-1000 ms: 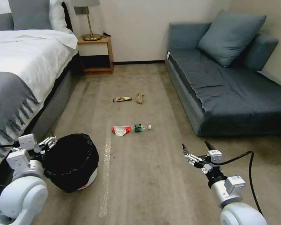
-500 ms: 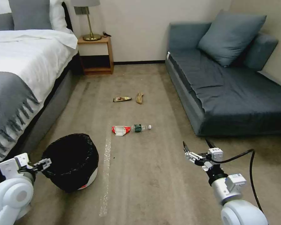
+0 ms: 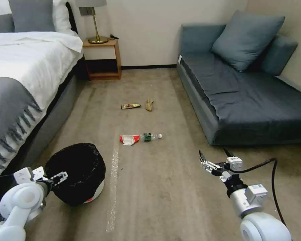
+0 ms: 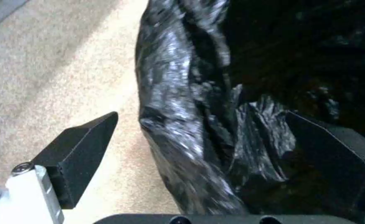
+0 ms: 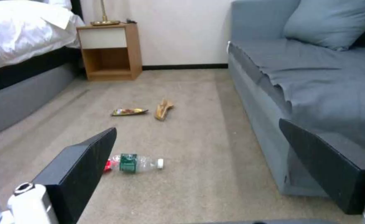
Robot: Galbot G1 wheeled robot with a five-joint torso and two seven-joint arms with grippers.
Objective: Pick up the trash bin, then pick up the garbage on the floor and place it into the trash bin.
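Since a second ago: left gripper (image 3: pixel 58 176) lowered from above the near-left rim of trash bin (image 3: pixel 77 171) to rim level, jaws spread, straddling the black bag edge (image 4: pixel 182 102), not clamped. Right gripper (image 3: pixel 214 157) parked low at near right, wide open, holding nothing. On the carpet beyond: wrapper (image 3: pixel 129 139) touching bottle (image 3: pixel 151 136); farther off, snack packet (image 3: pixel 130 106) beside peel (image 3: pixel 149 104).

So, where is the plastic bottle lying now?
In the head view, the bottle lies on the carpet mid-floor, beside the red-and-white wrapper, ahead of the trash bin.
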